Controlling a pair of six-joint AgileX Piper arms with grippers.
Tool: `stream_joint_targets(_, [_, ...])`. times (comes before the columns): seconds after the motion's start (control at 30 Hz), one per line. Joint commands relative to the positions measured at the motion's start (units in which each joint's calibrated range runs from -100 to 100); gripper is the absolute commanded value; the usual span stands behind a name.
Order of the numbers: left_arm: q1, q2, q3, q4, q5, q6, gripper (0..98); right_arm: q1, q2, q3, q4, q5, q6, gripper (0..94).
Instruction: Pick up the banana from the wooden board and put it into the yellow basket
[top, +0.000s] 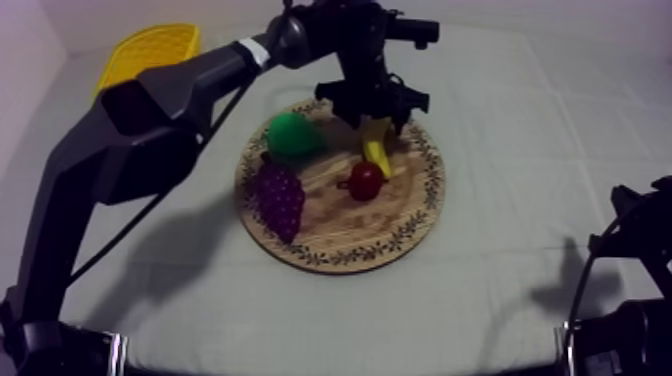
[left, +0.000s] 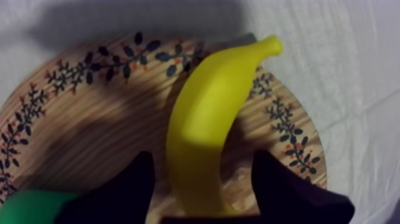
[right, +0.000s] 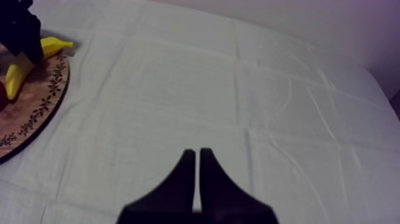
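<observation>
The yellow banana (top: 376, 152) lies on the far side of the round wooden board (top: 400, 240), next to the small red fruit (top: 365, 181). My left gripper (top: 374, 112) is straight over the banana's far end. In the left wrist view its black fingers (left: 128, 190) stand apart on both sides of the banana (left: 208, 113) with a gap at each side, so the gripper (left: 202, 184) is open. The yellow basket (top: 150, 50) sits at the far left corner. My right gripper (right: 197, 156) is shut on nothing above bare cloth, with the banana (right: 24, 65) off to its side.
A green pear (top: 292, 135) and purple grapes (top: 280, 195) take up the board's left half. My right arm (top: 630, 250) rests low at the right edge. The left arm's shadow falls on the cloth left of the board.
</observation>
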Motion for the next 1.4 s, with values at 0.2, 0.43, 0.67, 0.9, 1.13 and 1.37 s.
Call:
stream_joint_targets(0.2, [-0.68, 3.69, -6.96, 1.3, 2.47, 0.01, 33.5, 0.02, -0.02, -0.03, -0.01, -0.02, -0.02, 0.4])
stream_joint_targets(0.43, [-1.05, 5.06, -8.7, 2.31, 2.59, -0.7, 25.5, 0.02, -0.02, -0.03, -0.01, -0.02, -0.02, 0.4])
stream_joint_targets(0.67, [-1.72, -1.48, -4.61, -0.56, 2.67, -1.37, 24.1, 0.02, -0.02, -0.03, -0.01, -0.02, 0.02, 0.4])
stream_joint_targets(0.9, [-6.83, -17.39, 5.57, -4.35, 2.68, -2.65, 24.0, 0.02, -0.02, -0.03, -0.01, -0.02, -0.02, 0.4])
stream_joint_targets(1.13, [-15.62, -32.54, 14.98, -6.85, 2.69, -4.48, 23.0, 0.02, -0.02, -0.03, -0.01, -0.02, 0.0, 0.4])
stream_joint_targets(1.37, [-24.59, -38.67, 22.6, -8.41, 2.69, -6.51, 21.8, 0.02, -0.02, -0.03, -0.01, -0.02, -0.01, 0.4])
